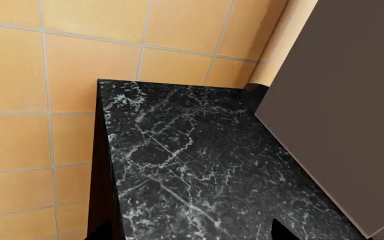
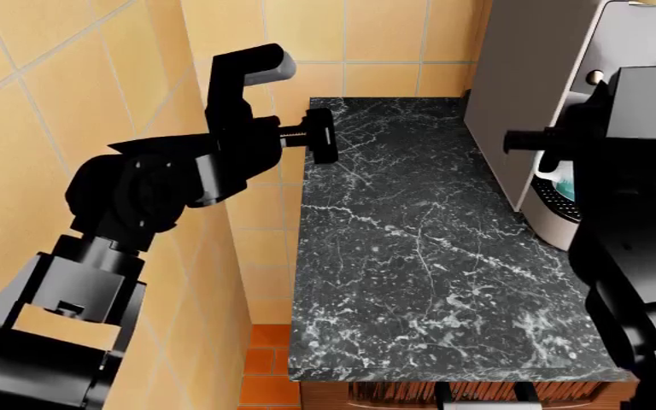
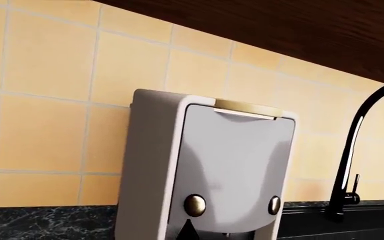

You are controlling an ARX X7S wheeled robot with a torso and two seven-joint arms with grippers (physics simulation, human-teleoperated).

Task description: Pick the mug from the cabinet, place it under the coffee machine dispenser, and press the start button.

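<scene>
The silver-grey coffee machine (image 2: 528,77) stands on the black marble counter at the right. The white mug (image 2: 553,181) with a teal inside sits on the machine's white base (image 2: 547,224) under the dispenser, mostly hidden by my right arm. My right gripper (image 2: 515,139) is shut and empty at the machine's front. In the right wrist view its tip (image 3: 190,231) points just below the left brass button (image 3: 194,205); a second brass button (image 3: 274,205) sits beside it. My left gripper (image 2: 324,137) is open and empty above the counter's far left; two fingertips show.
The black marble counter (image 2: 408,256) ends at a front edge and a left edge beside the tiled wall (image 2: 100,77). A black faucet (image 3: 352,150) and a sink (image 3: 352,222) lie beyond the machine. A dark wood upper cabinet (image 3: 279,30) hangs above.
</scene>
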